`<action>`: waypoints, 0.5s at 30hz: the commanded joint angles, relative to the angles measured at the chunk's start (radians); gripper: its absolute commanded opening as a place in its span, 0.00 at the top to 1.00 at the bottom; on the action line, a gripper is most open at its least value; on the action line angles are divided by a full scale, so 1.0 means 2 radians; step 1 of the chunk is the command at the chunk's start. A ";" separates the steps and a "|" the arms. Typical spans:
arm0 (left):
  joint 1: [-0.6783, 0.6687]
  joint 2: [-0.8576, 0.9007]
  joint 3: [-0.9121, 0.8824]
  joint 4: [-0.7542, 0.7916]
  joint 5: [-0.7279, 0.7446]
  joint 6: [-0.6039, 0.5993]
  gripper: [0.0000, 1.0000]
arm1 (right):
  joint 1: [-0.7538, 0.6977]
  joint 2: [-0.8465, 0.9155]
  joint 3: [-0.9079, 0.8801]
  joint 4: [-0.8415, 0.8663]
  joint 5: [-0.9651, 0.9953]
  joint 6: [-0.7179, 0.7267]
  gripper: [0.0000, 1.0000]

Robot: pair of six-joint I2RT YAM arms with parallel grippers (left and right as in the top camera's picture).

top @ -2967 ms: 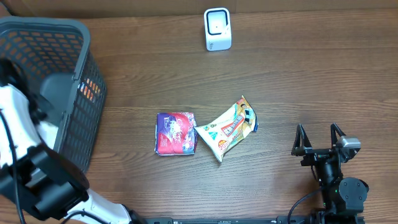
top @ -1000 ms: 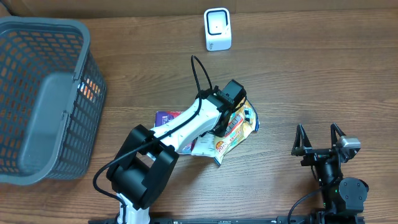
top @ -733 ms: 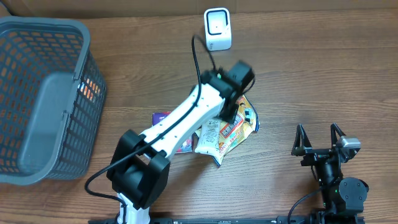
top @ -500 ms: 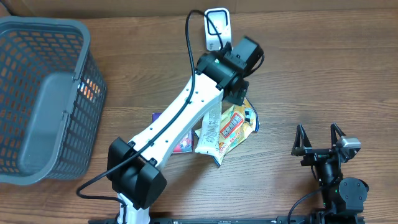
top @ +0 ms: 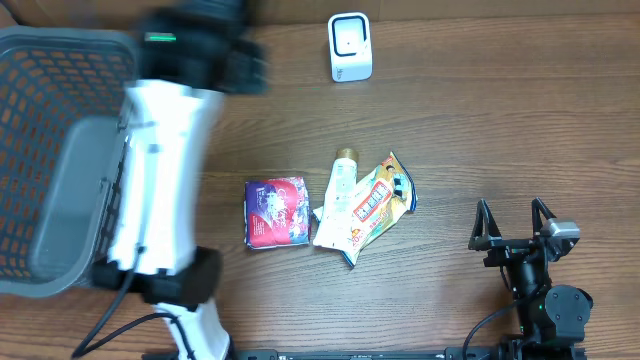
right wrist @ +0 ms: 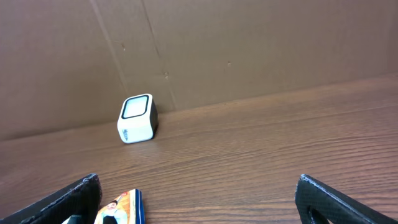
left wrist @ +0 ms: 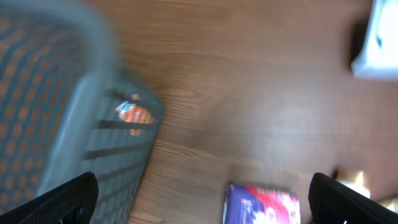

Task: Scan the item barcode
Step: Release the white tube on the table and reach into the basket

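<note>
Three items lie mid-table: a white tube with a gold cap, resting on a yellow snack packet, and a purple packet to their left. The white barcode scanner stands at the back. My left gripper is a blur, high by the basket's far right corner. In its wrist view the left gripper is open and empty, above the purple packet. My right gripper rests open and empty at the front right, facing the scanner and the yellow packet's corner.
A grey mesh basket fills the left side, with an orange packet showing through its wall. The left arm's white links stretch along the basket's right side. A brown cardboard wall closes the back.
The left gripper opened and left the white tube lying on the yellow packet. It then swung fast to the back left, towards the basket. The right arm has not moved.
</note>
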 commanded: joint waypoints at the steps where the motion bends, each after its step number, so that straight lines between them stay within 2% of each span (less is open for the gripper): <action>1: 0.092 -0.026 0.034 -0.004 0.138 -0.002 0.01 | -0.001 -0.004 -0.005 0.002 0.005 -0.004 0.00; 4: 0.164 -0.029 0.037 -0.010 0.183 -0.006 0.00 | -0.001 -0.004 -0.005 0.002 0.005 -0.004 0.00; 9: 0.241 -0.029 0.037 -0.018 0.181 -0.025 0.01 | -0.001 -0.004 -0.005 0.002 0.005 -0.004 0.00; 15: 0.264 -0.025 0.032 -0.011 0.059 -0.055 0.00 | -0.001 -0.004 -0.005 0.002 0.005 -0.004 0.00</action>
